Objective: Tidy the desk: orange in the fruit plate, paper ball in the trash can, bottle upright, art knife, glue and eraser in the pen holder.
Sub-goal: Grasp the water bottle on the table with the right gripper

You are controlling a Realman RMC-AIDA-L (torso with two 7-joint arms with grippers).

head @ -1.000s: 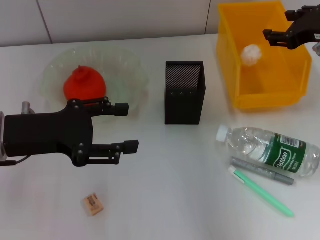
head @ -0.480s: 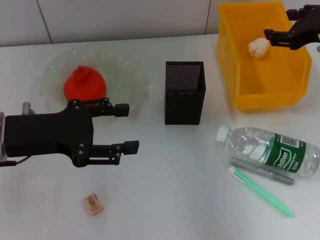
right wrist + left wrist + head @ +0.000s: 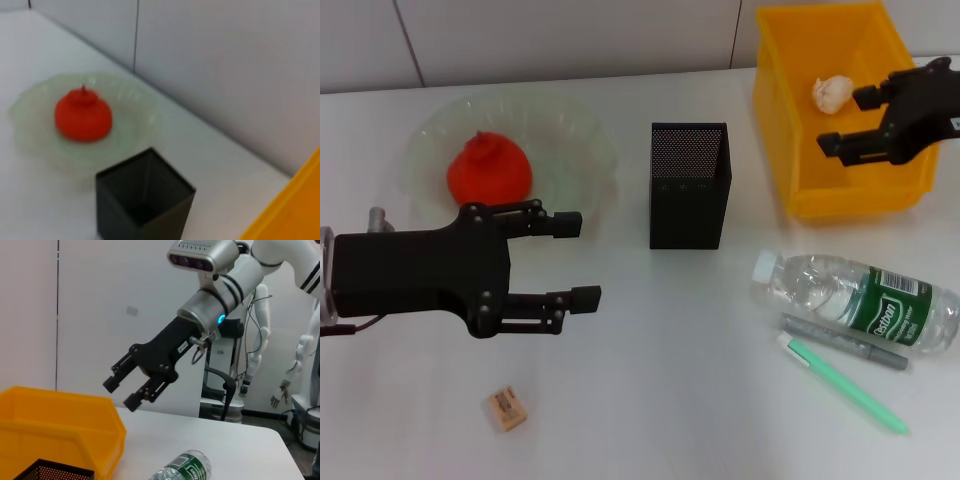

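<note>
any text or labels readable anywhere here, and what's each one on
Bottle label: white print on green, too blurred to read with confidence.
Eraser: reddish print on its face, too small to read.
Right gripper: a small white label on its body, unreadable.
Nothing readable shows on the trash can, pen holder or the two pens.

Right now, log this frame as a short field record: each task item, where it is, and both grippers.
orange: in the fruit plate
paper ball: inside the trash can
bottle: lying on its side on the desk, not upright
eraser: loose on the desk, near edge
pen holder: upright, mid-desk
grey pen and green pen: on the desk beside the bottle
left gripper: open, empty, above the desk by the plate
right gripper: open, empty, over the trash can
</note>
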